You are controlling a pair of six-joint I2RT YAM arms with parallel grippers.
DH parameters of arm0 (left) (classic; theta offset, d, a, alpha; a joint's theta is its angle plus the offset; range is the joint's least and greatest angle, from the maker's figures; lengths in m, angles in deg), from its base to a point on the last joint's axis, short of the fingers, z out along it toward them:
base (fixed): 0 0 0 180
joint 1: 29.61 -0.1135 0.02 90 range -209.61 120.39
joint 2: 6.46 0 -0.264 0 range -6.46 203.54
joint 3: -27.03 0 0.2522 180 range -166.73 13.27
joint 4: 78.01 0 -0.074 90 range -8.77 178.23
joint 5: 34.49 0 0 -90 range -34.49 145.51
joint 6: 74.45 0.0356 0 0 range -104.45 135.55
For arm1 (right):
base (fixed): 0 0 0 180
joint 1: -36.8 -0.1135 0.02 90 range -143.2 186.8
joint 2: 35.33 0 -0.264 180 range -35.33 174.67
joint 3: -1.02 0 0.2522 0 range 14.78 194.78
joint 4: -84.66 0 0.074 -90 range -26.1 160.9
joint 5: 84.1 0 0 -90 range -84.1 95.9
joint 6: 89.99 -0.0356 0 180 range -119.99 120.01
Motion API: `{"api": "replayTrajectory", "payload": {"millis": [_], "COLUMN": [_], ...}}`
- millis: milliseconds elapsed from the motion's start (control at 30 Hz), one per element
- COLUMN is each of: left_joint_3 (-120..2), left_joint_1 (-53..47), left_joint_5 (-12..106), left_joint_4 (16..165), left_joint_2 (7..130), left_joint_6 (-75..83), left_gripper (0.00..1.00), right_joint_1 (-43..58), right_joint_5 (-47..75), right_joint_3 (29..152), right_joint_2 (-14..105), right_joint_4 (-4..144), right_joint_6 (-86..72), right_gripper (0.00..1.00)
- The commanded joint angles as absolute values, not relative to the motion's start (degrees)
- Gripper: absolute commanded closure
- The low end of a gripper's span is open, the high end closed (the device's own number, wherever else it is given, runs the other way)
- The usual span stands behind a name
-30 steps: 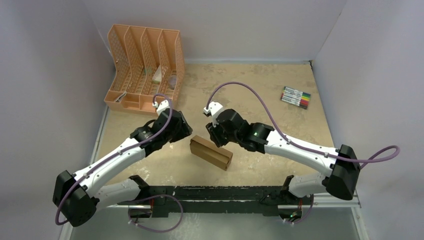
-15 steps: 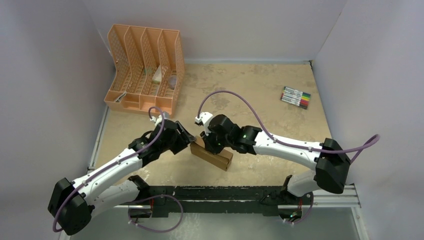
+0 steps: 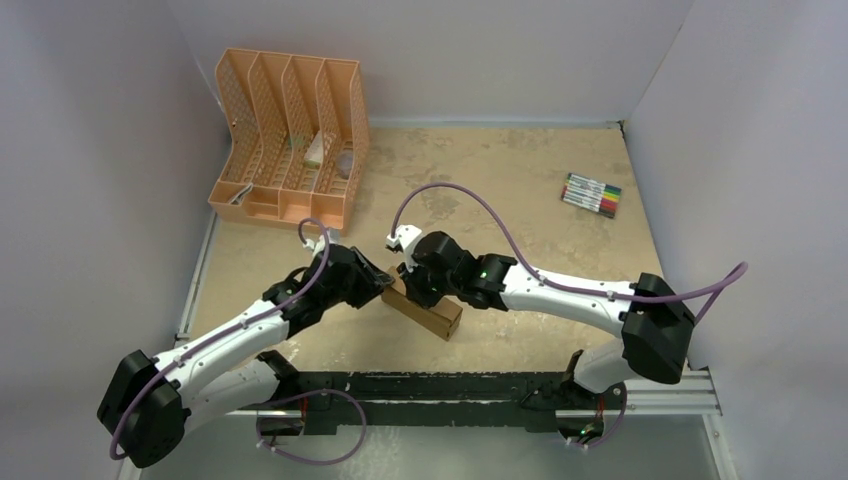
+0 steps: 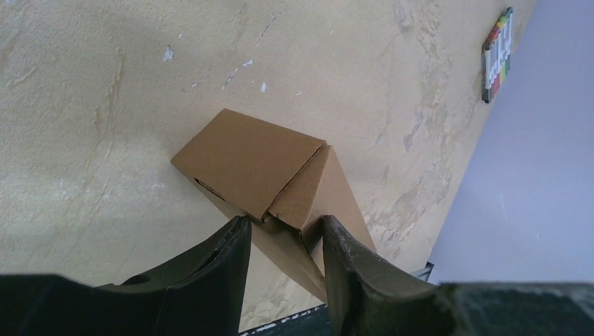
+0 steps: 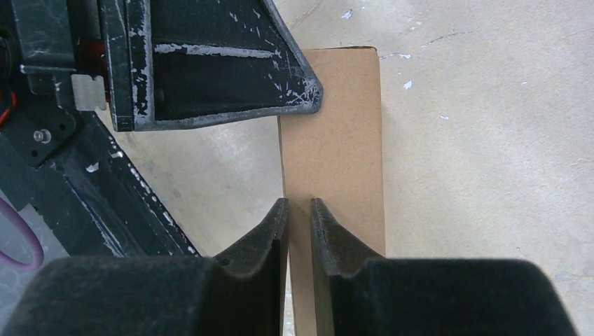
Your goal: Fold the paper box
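Both arms are closing on the paper box (image 3: 436, 318), lower centre of the table (image 3: 520, 180): right claw (image 5: 300, 204) is pinching its long edge, probably as an anchor, while left claw (image 4: 284, 224) is straddling the end flap, spread.

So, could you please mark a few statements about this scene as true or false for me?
1. The left fingers and right fingers are both at the paper box. True.
2. The paper box is a flat sheet. False: it is formed into a long carton.
3. The marker set lies in the file organizer. False: it lies on the table, far right, apart from the organizer.
4. The file organizer stands at the far left. True.
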State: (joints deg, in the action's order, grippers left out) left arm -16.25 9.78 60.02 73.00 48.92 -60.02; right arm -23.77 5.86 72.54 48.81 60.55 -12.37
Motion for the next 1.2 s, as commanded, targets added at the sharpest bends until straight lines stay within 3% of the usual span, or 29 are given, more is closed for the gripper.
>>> {"api": "replayTrajectory", "payload": {"millis": [0, 200, 467, 633, 767, 900, 1167], "left_joint_3": [-14.50, -12.11, -14.37, -14.71, -17.74, -20.70, -26.82], "left_joint_1": [10.02, 10.00, 8.73, 3.54, 2.39, 2.08, 0.46], "left_joint_5": [60.46, 64.92, 69.33, 64.35, 61.28, 60.24, 61.49], "left_joint_4": [77.46, 81.01, 82.88, 88.33, 89.36, 84.82, 74.80], "left_joint_2": [49.40, 51.11, 56.08, 60.33, 61.48, 59.69, 56.97], "left_joint_6": [-61.16, -61.28, -57.52, -55.22, -51.85, -48.97, -39.43], "left_gripper": [0.63, 0.74, 0.78, 0.80, 0.74, 0.64, 0.52], "right_joint_1": [-24.19, -24.15, -21.70, -17.38, -16.64, -16.46, -13.32], "right_joint_5": [2.74, -0.01, -6.94, -5.90, -6.11, -8.77, -14.24], "right_joint_3": [71.28, 73.45, 78.58, 79.84, 83.17, 84.19, 75.21], "right_joint_2": [50.46, 54.02, 54.02, 54.56, 53.39, 50.35, 39.82], "right_joint_4": [58.66, 57.51, 56.10, 55.91, 53.59, 50.63, 45.77], "right_joint_6": [-11.24, -9.52, -6.16, -3.69, -4.38, -10.09, -30.87], "right_gripper": [0.83, 0.84, 0.80, 0.76, 0.70, 0.58, 0.41]}}
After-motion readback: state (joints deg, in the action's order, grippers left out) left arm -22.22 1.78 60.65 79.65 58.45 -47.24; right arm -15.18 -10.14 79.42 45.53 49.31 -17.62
